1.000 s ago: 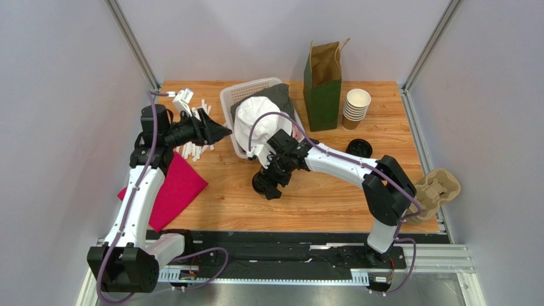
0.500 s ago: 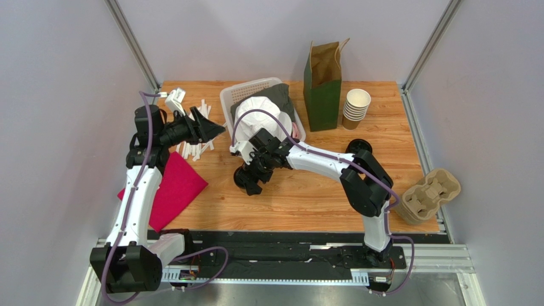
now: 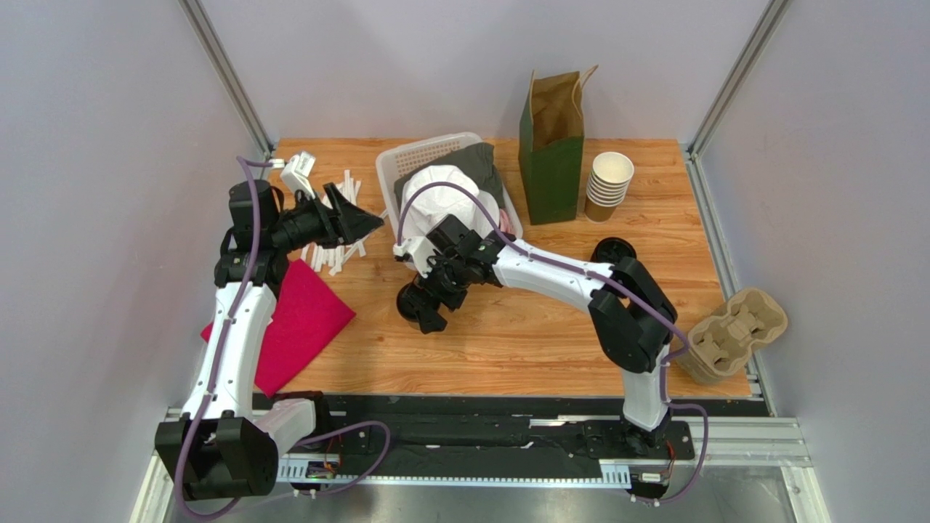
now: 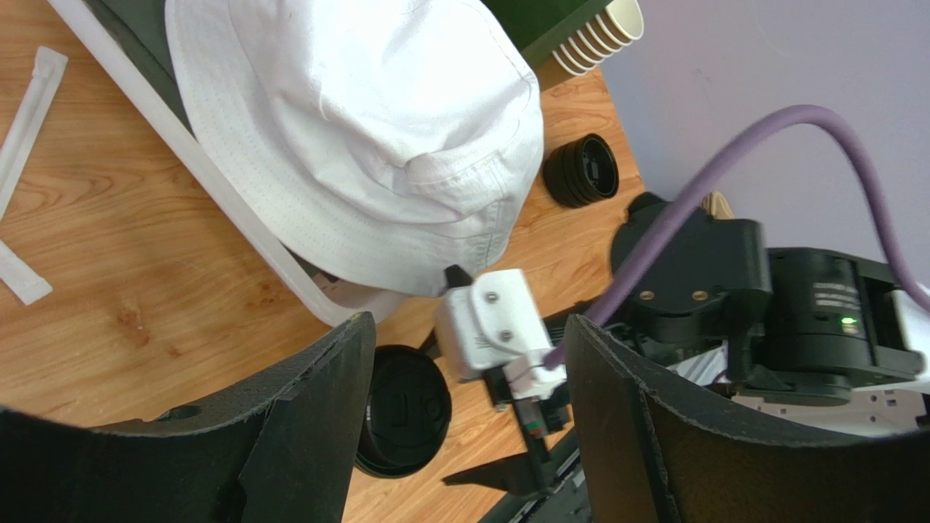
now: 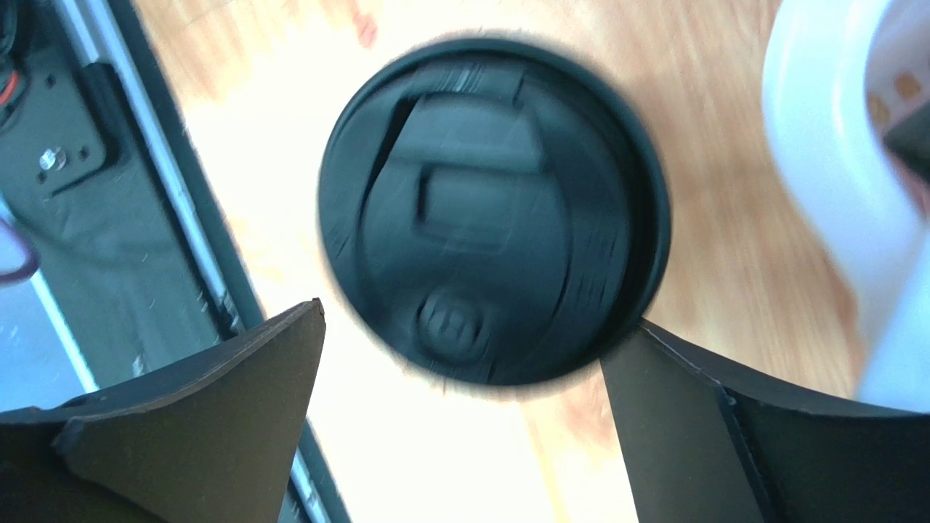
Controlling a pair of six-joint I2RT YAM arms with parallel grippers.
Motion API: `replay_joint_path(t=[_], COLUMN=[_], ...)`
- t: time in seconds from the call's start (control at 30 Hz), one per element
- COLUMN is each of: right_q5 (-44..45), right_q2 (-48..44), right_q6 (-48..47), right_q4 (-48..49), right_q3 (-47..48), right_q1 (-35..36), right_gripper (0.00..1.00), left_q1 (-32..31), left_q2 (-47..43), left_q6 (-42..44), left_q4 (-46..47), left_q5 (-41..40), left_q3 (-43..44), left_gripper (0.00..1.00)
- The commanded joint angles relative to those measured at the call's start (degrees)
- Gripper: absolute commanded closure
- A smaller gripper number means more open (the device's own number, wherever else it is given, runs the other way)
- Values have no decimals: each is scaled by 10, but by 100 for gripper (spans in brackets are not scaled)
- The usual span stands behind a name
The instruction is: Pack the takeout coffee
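Since my right gripper hangs straight over the takeout coffee it has just brought here, I log the step in hand as the set-down. Jaws wide apart, one finger either side of the cup, black lid filling most of the gap. The wrist view is smeared, so I cannot tell whether a pad brushes the cup wall below the lid; no clamp that I can see. Cup upright on bare wood, directly under my right wrist, just beside the white basket that holds the white hat. My left gripper: jaws apart, nothing between them, the cup ahead of them and well apart; wrapped straws lie beneath. Judged next: draw the open jaws away from the cup, gently since a pad may tip it, and leave it standing there. Green paper bag stands open-mouthed well away from my right jaws, beyond the basket; a cardboard cup carrier lies further off again. Which of the two takes the cup first I cannot tell. Either way: clear the basket rim, keep the cup upright.
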Motion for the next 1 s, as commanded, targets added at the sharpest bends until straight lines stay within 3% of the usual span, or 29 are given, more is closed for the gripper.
replay_joint_path(t=[0.0,0.2,0.4,0.6,0.77,0.9,0.97], right_q5=[3,-33,-47,19,132,178,207], right_q2=[-100,-220,-256,-277,-370,-437,-473], right_q6=[-31,-57,-84,-130,-204,-220,-223], right_q4=[-68,-189,-301,-409,-486,-517,-509], right_q3=[-26,-19,86,149,93,-7,-50], right_q1=[-13,-119,-381,-567,-689,-817,-842], right_gripper=[0,0,1,8,12,24,30], left_q1=[6,6,6,6,5,5,5], left_q2=[-2,-18,-41,-58,-75,-80,-81], left_q6=[18,51,95,120,131,117,112], left_q4=[-5,-7,-13,-31,-35,-23,-18], left_q5=[14,23,28,23,33,50,54], left_q3=[18,20,24,28,15,5,5], left_gripper=[27,27,27,28,29,29,29])
